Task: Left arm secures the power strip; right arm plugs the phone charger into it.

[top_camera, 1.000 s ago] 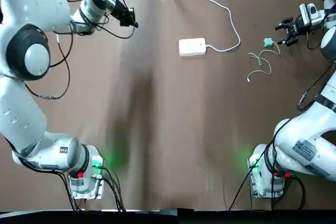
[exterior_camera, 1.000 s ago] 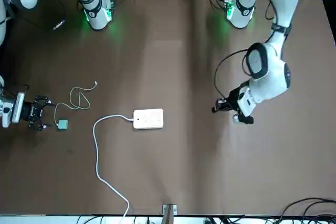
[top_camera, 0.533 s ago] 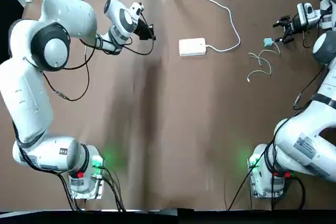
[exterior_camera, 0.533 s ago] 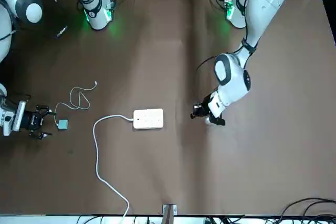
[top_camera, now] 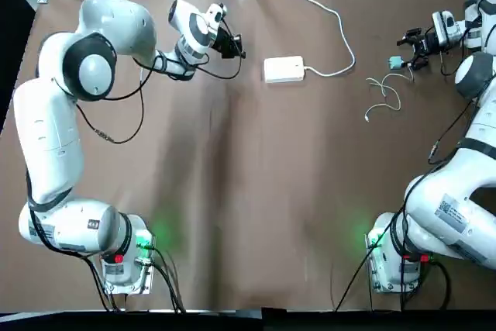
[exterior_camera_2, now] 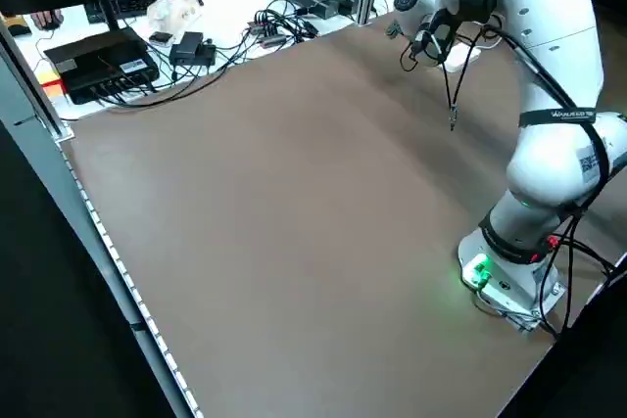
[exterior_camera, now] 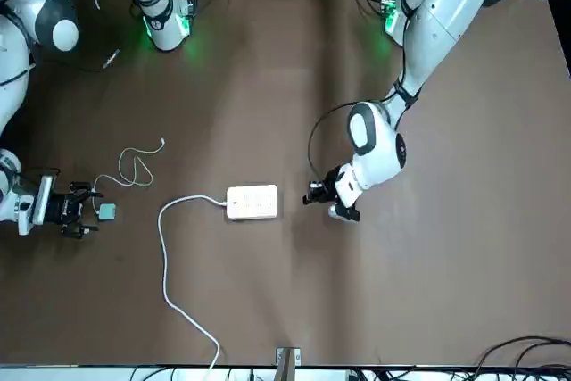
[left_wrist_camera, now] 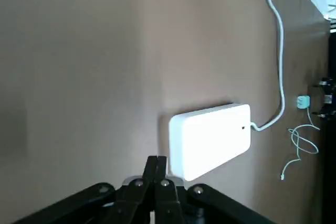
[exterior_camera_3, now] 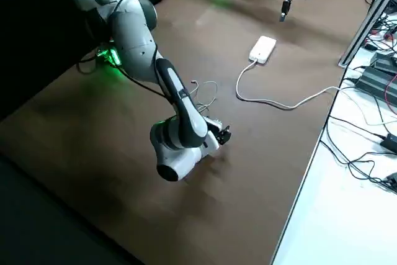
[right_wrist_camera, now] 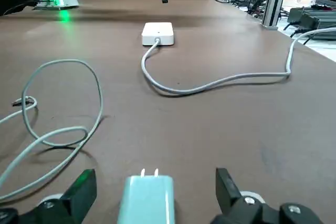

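Two grippers are at work in the top view: the left gripper (top_camera: 239,46) is short of the power strip (top_camera: 284,69), the right beside the charger (top_camera: 396,62). The front view shows the strip flat on the table (exterior_camera: 428,310), its cord running off the far edge from the robot. In the left wrist view the fingers are closed together, empty, presumably pending descent. In the right wrist view the right gripper (right_wrist_camera: 156,198) is wide open, holding nothing, fingers either side of the charger, probably to grasp its body with prongs facing the strip.

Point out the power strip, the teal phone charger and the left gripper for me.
power strip (top_camera: 284,69): top view, on its flat white top.
phone charger (right_wrist_camera: 147,201): right wrist view, on its teal body.
left gripper (left_wrist_camera: 155,159): left wrist view, at its closed fingertips.
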